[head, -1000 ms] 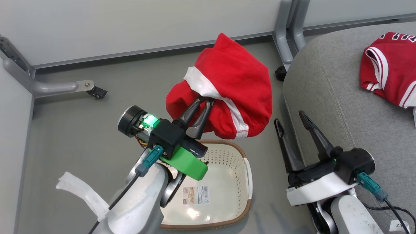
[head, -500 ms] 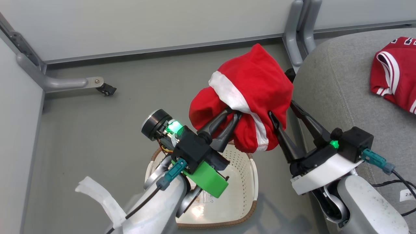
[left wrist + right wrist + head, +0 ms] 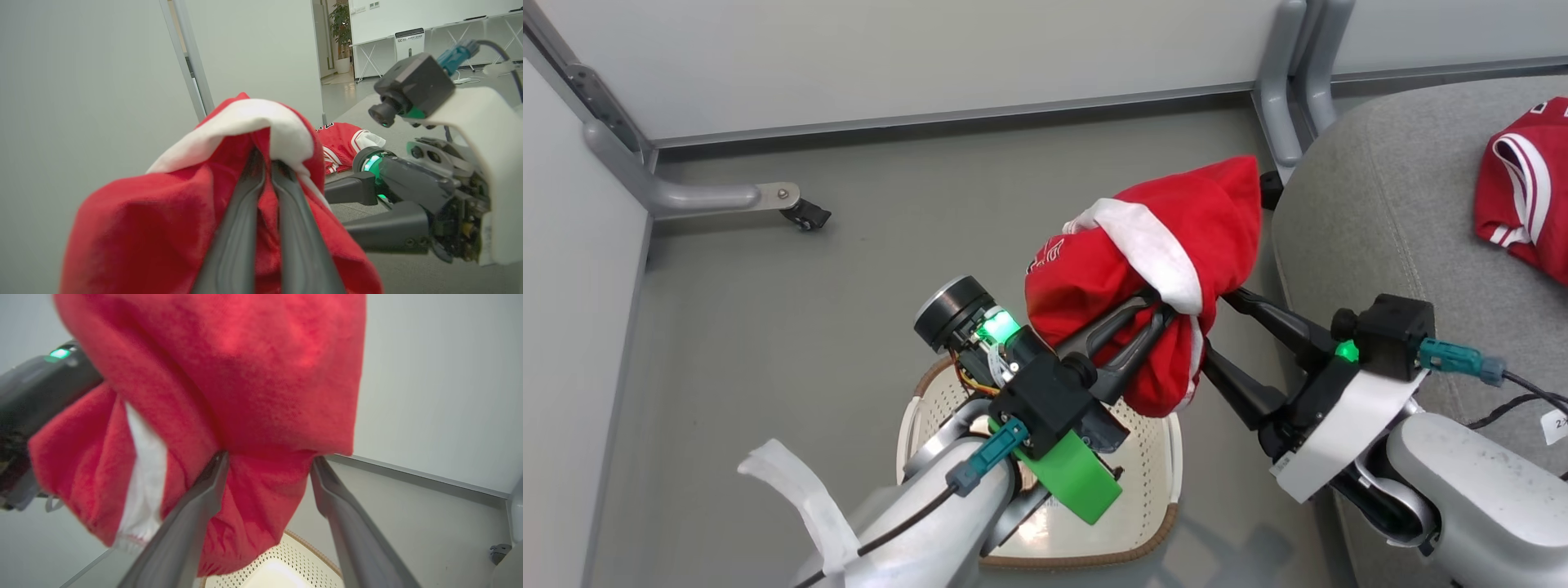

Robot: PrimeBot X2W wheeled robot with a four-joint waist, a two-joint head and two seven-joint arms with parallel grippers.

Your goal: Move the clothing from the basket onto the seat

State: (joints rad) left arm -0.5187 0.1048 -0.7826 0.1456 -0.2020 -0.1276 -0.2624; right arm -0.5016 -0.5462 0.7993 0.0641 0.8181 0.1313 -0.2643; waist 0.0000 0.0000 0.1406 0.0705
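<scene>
L gripper (image 3: 1153, 313) clenched on red garment (image 3: 1176, 220), bunched & hanging above basket (image 3: 1170, 457); R gripper (image 3: 1217, 324) fingers spread wide, straddling its lower fold w/o pinching, nearer the seat (image 3: 1380, 212) lying to robot's right, other garment (image 3: 1527, 196) already there.

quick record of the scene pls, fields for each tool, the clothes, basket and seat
left tool: shut on red garment, lifted above basket
right tool: open, fingers either side of that garment's lower fold
second garment: lying on seat
basket: on floor, visible part holds no clothing
seat: light grey, at the right
</scene>
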